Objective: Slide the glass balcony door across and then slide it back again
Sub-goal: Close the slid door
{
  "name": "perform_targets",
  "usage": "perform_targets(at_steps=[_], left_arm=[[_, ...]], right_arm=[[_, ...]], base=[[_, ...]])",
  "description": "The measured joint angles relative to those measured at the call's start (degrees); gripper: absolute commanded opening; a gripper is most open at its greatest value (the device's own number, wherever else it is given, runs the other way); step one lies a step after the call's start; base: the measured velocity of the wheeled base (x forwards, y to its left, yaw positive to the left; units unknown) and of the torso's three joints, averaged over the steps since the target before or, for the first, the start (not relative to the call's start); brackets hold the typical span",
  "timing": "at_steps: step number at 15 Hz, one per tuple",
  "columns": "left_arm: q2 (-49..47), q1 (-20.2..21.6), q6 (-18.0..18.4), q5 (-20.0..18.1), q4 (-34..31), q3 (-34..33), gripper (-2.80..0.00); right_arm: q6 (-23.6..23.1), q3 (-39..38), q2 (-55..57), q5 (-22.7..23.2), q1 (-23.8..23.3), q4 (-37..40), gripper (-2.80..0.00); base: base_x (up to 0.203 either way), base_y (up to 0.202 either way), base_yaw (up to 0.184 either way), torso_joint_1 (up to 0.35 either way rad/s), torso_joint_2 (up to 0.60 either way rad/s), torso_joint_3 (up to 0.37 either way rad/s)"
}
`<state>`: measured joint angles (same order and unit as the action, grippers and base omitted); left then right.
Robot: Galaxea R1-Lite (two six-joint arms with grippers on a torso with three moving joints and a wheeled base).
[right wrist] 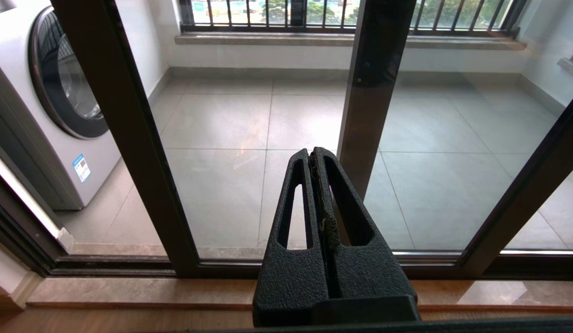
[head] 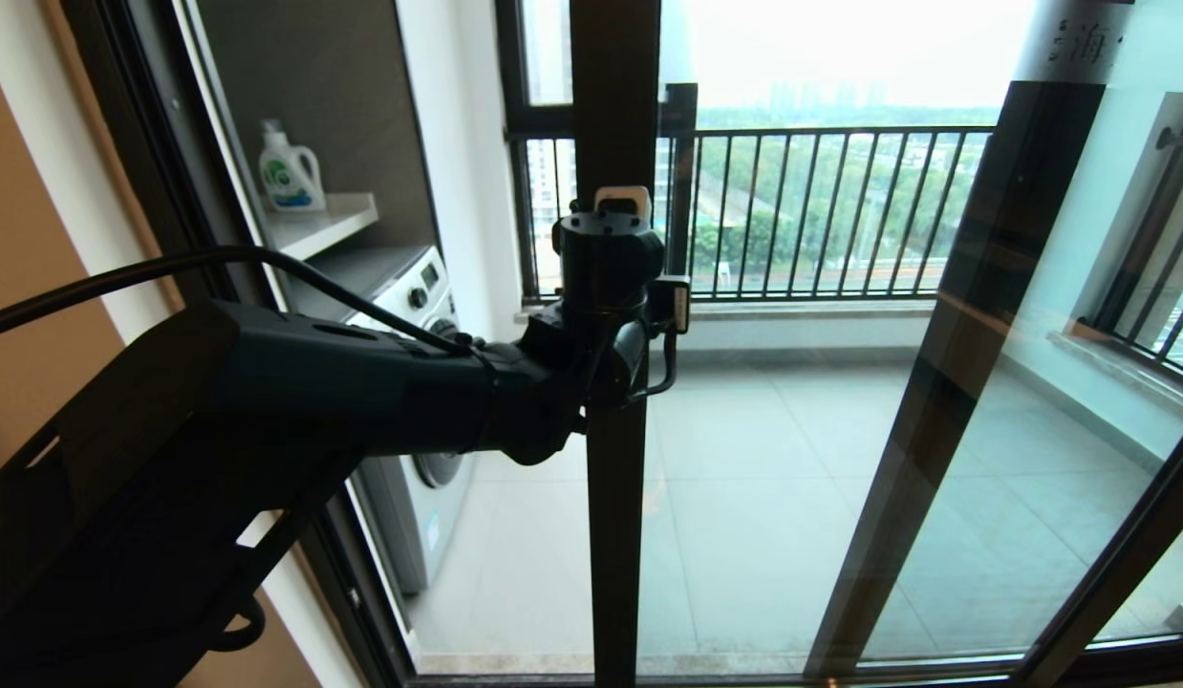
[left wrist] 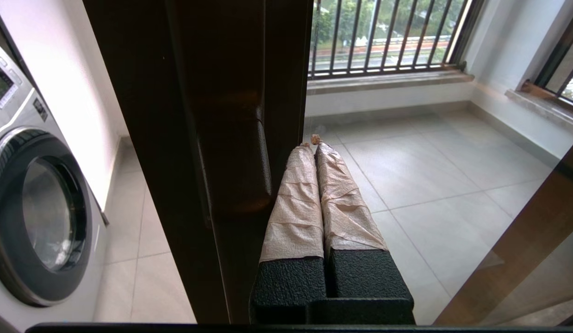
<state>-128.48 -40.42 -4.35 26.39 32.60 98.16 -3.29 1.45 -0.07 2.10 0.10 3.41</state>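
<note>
- Your left gripper (left wrist: 314, 148) has its fingers pressed together, empty, just beside the glass balcony door (left wrist: 212, 138) frame.
- Your right gripper (right wrist: 315, 159) is closed too, holding nothing, low before the glass.

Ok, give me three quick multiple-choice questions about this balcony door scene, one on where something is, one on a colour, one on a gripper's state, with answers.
1. Where is the left gripper?
A. On the washing machine
B. Beside the glass balcony door's dark frame
C. On the railing

2. What colour is the detergent bottle's label?
A. Green
B. Red
C. Yellow

3. How are the right gripper's fingers?
A. Wide open
B. Shut with nothing between them
C. Shut on the handle

Answers: 1 B, the left wrist view shows its taped fingers alongside the frame. 2 A, the head view shows a green label on the white bottle. 3 B, the right wrist view shows the fingers pressed together, short of the glass.
</note>
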Motion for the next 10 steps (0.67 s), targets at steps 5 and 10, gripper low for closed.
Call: perform_targets(at_steps=[5, 10], left_arm=[[0.37, 1.06, -0.06, 0.1, 0.37, -0.56, -2.8], [1.12, 1.91, -0.24, 0.44, 0.49, -1.91, -2.8]], right_arm=[[0.01, -0.02, 0.0, -0.01, 0.0, 0.0, -2.8], [0.0, 0.0, 0.0, 0.01, 0.0, 0.0, -2.8]], base=[[0.0, 0.0, 0.0, 0.0, 0.0, 0.0], [0.0, 0.0, 0.0, 0.0, 0.0, 0.0]])
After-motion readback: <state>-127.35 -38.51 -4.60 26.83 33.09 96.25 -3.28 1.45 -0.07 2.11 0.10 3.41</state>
